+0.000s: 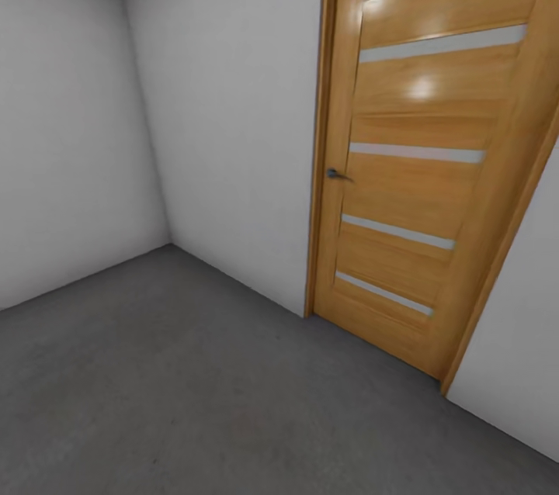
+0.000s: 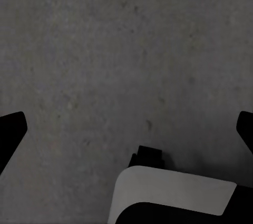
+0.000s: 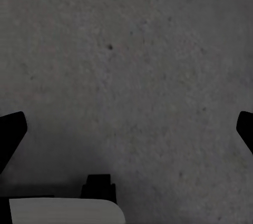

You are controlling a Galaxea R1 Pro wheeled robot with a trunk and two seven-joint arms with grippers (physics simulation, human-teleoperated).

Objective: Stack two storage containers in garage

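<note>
Wooden door [image 1: 415,169], one, closed above grey floor [image 1: 194,402].

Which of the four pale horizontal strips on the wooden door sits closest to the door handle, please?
The second strip from the top: it runs level with, just above, the dark handle on the door, while the other three lie clearly higher or lower.

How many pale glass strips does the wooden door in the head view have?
4, set one above another down the wooden door: one near the top, one beside the handle's height, and two lower.
</note>
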